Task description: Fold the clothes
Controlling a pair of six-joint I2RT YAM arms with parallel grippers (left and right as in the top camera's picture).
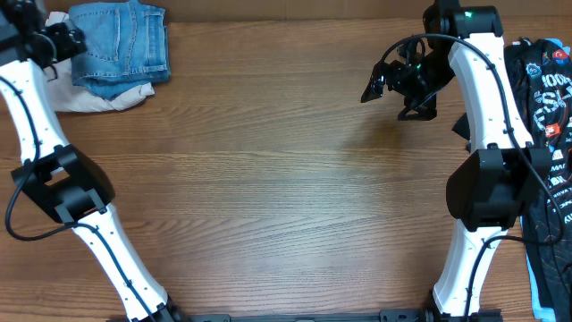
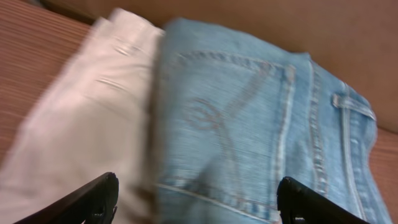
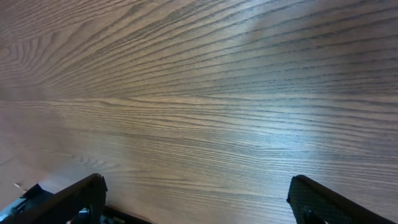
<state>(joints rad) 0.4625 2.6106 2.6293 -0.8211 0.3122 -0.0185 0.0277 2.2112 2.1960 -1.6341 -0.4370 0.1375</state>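
One folded jeans [image 1: 121, 45] at the desk's [image 1: 268, 197] far-left corner, atop one beige trousers [image 1: 107, 97]. One black tee [image 1: 547, 89] at the desk's right edge. Left fingers [image 2: 93, 199] wide apart over jeans, holding nothing. Right fingers [image 3: 74, 196] wide apart, empty, above desk.

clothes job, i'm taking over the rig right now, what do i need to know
Left claw: open, empty, hanging over the folded jeans.
Right claw: open, empty, over bare table.
Things: the jeans lie folded on the beige trousers at the far left corner. The black printed tee and a pale-blue piece lie bunched at the right edge.
Done: the jeans and, it seems, the trousers under them.
Left: fold the tee and the pale-blue piece.
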